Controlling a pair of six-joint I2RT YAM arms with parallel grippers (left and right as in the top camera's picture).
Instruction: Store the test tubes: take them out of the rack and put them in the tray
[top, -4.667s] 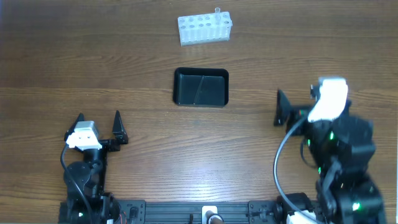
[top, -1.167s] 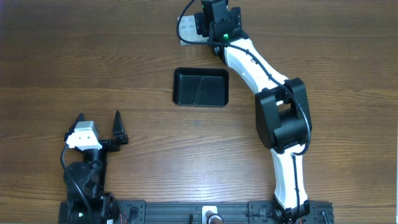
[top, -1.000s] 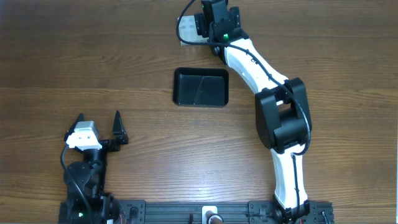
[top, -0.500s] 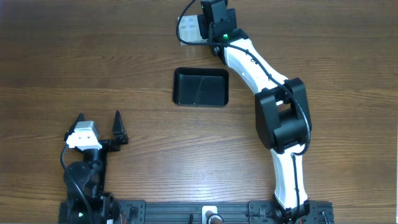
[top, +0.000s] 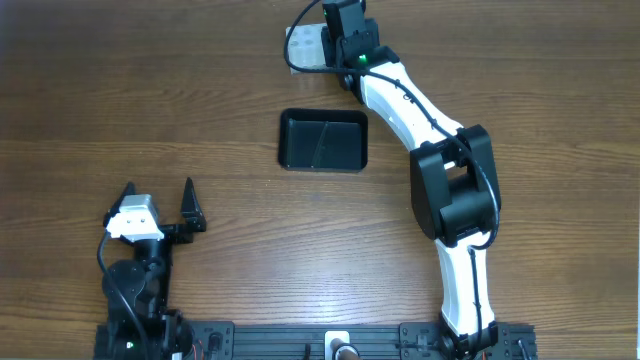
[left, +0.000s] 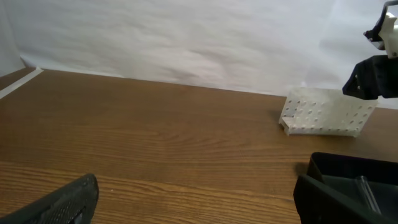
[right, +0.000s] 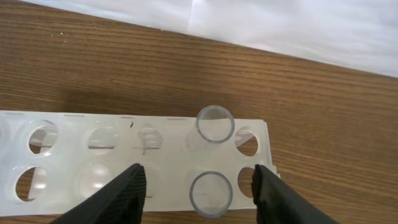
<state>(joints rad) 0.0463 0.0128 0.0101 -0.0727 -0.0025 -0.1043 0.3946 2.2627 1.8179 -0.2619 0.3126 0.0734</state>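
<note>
Rack (top: 303, 48) partly under right claw (right: 196, 177)

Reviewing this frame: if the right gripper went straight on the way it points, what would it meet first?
Probably the nearer test tube, standing in the rack between the fingers of the half-open right gripper; depth is unclear.

The rack (top: 305, 45) stands at the far side of the surface (top: 150, 100). The tray (top: 323, 140) lies in front of it, nearer the arm bases and apart from it. Two test tubes (right: 214, 124) stand near the rack's right end, one behind the other, under the right end effector (right: 198, 180). The left end effector (top: 159, 188) sits by its base, well apart from both.
</note>
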